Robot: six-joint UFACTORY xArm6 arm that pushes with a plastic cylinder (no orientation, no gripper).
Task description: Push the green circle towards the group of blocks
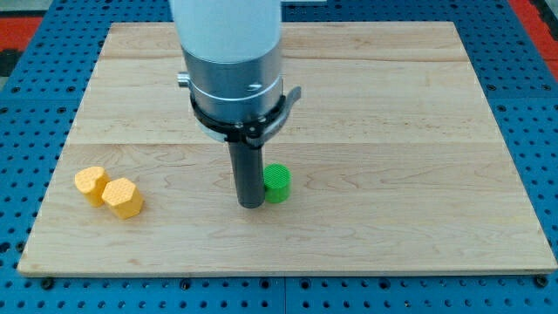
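Note:
The green circle (278, 183) stands on the wooden board (392, 174), a little below the middle. My tip (250, 204) is on the board right at the circle's left side, touching it or nearly so. The arm's wide grey body (232, 61) fills the view's top middle and hides the group of red, blue and green blocks at the board's top edge.
Two yellow blocks (91, 184) (123, 197) lie side by side near the board's lower left. The board rests on a blue pegboard (26, 131) that shows on all sides.

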